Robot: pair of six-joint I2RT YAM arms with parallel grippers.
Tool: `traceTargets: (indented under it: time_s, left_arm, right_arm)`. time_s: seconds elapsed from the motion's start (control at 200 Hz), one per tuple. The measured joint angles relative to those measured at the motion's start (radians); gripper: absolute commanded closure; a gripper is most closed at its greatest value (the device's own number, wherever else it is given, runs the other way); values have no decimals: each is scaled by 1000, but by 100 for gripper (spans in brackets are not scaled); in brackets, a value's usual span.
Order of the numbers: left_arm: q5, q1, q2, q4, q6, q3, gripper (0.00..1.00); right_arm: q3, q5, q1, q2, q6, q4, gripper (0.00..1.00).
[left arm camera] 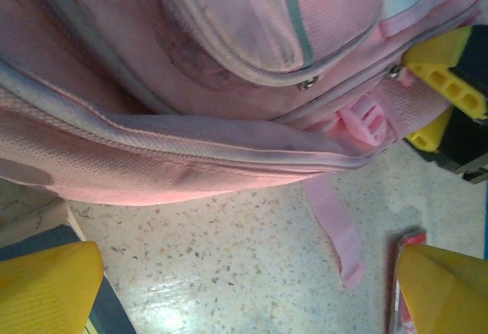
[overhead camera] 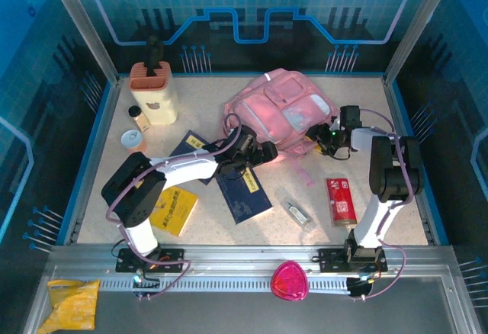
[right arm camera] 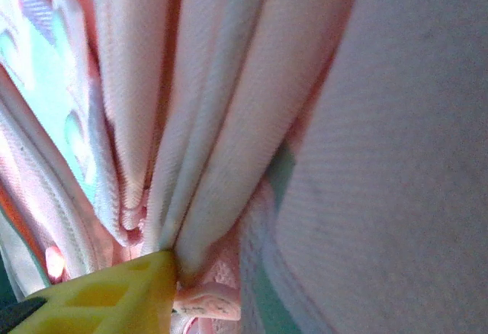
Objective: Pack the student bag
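- My right hand (overhead camera: 320, 137) is pressed into the right side of the student bag (overhead camera: 282, 109). In its own camera one yellow finger (right arm camera: 114, 296) shows at the bottom edge and the other is cut off. Pale pink folds gather to a pinch at its tip, so I am closing on a fold of the bag.
- From the left wrist, that hand's two yellow fingers (left arm camera: 446, 75) show with pink fabric between them and a buckle (left arm camera: 366, 120) just beyond their tips.
- I cannot tell whether the main zip is open, because the folds hide it.
- My left hand (overhead camera: 267, 151) stands wide with nothing in it, low and just beside the bag's near side. Its tips are cut off at the lower corners of its view.
- The bag lies toward the back of the worktop (overhead camera: 366, 105), right of centre. A loose pink strap (left arm camera: 335, 235) trails from it onto the surface.
- My left arm crosses the dark blue books (overhead camera: 242, 193) and hides part of them. A yellow book (overhead camera: 174, 210) lies near that arm's base.
- A red packet (overhead camera: 341, 199) and a small clear bottle (overhead camera: 296, 212) lie front right, apart from the bag.
- At the back left stand a cream holder (overhead camera: 152, 90) and a small bottle (overhead camera: 139, 118).
- A magenta rounded object (overhead camera: 290, 281) sits on the front rail. A yellow packet (overhead camera: 72, 303) lies at the near left corner.
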Motion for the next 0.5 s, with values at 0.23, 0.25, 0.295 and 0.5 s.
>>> traceTargets:
  time_s: [0.23,0.25,0.295,0.5]
  left_arm:
    - [0,0,65,38,40,13,1]
    - [0,2,70,39,43,16,1]
    - [0,5,80,41,53,25,1]
    - [4,30,122,40,88,75,1]
  right_arm:
    - [-28,3,1,-8,34,90,99]
    - [-34,3,0,-14,36,97,100]
    - [-48,4,-1,-29,38,105,100]
    - [-127,5,-3,-131,47,110,100]
